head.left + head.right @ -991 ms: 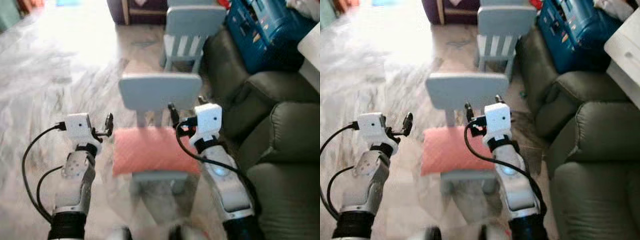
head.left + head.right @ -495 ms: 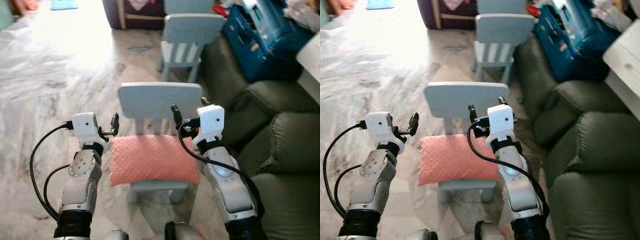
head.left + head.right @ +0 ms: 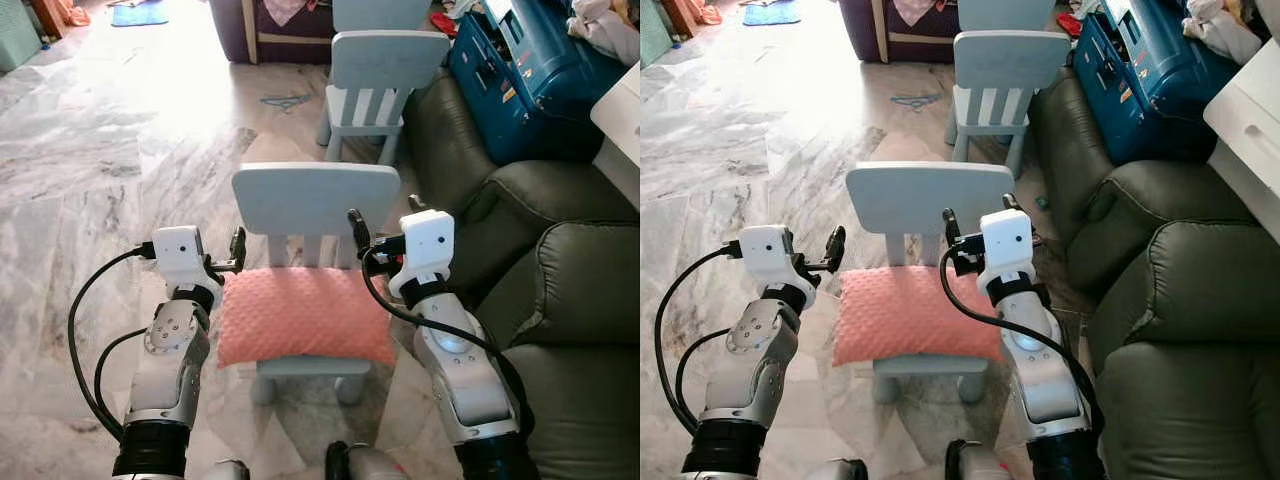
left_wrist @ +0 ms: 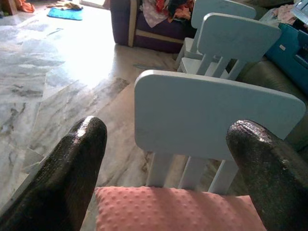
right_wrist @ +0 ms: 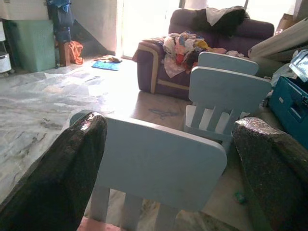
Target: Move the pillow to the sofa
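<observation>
The pink pillow (image 3: 303, 315) lies flat on the seat of a small pale blue chair (image 3: 315, 200), directly in front of the robot. The dark green sofa (image 3: 560, 290) stands just to the robot's right of that chair, and the pillow is not yet on it.

The left end effector (image 3: 237, 250) hovers beside the pillow's left edge, and the right end effector (image 3: 360, 232) sits above its right rear corner, near the chair back. Both wrist views show the black fingers (image 4: 72, 163) spread wide apart, with nothing held between them.

The step in hand looks like the approach: the arms bracket the pillow, but neither touches it. The next move probably calls for lowering both end effectors to the pillow's side edges and pressing inward, or pinching one edge. The pillow is soft and will likely sag, so a firm hold is needed. It must then be lifted clear of the chair back before being swung right onto the sofa.
</observation>
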Robot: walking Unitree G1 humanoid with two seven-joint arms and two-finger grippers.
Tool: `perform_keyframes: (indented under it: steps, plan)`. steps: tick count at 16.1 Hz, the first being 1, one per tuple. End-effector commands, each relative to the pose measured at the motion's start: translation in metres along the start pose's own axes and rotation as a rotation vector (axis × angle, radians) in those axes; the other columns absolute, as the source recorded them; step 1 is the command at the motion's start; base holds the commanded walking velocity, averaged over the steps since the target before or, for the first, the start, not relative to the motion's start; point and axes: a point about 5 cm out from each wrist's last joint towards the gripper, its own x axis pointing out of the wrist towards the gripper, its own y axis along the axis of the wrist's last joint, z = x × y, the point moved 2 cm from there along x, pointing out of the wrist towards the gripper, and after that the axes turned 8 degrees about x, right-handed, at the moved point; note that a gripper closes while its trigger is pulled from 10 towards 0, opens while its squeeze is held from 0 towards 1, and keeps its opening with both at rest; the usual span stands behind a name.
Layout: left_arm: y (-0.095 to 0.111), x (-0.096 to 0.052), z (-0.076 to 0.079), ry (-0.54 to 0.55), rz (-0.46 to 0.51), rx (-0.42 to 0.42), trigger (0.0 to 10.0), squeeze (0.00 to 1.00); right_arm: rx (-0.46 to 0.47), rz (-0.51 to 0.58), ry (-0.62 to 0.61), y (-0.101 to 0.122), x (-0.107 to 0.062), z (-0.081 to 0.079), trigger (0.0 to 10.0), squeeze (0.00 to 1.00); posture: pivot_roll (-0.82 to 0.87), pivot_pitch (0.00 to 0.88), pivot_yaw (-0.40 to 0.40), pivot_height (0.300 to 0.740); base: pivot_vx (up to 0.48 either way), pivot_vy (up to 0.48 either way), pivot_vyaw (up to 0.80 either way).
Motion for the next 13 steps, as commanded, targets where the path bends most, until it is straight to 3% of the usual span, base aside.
perform_keyframes:
  steps: [1,2,13]
  plan:
    - [-0.0008,-0.0017,0.0005,-0.005,0.001,0.002,10.0,0.00,-0.002,-0.001,0.002,0.0000,-0.0010,0.0000,10.0,0.00,-0.12,0.194,-0.044,0.740,0.000,-0.270,0.00]
    - [0.0003,-0.0017,0.0006,-0.001,0.012,-0.034,10.0,0.00,-0.004,-0.002,0.003,0.0000,-0.0009,0.0000,10.0,0.00,-0.12,0.194,-0.045,0.740,0.000,0.000,0.00]
    - [0.0012,-0.0014,-0.0003,0.010,0.016,-0.028,10.0,0.00,-0.009,-0.003,0.011,-0.0004,-0.0007,-0.0006,10.0,0.00,-0.12,0.192,-0.046,0.740,0.000,0.000,0.00]
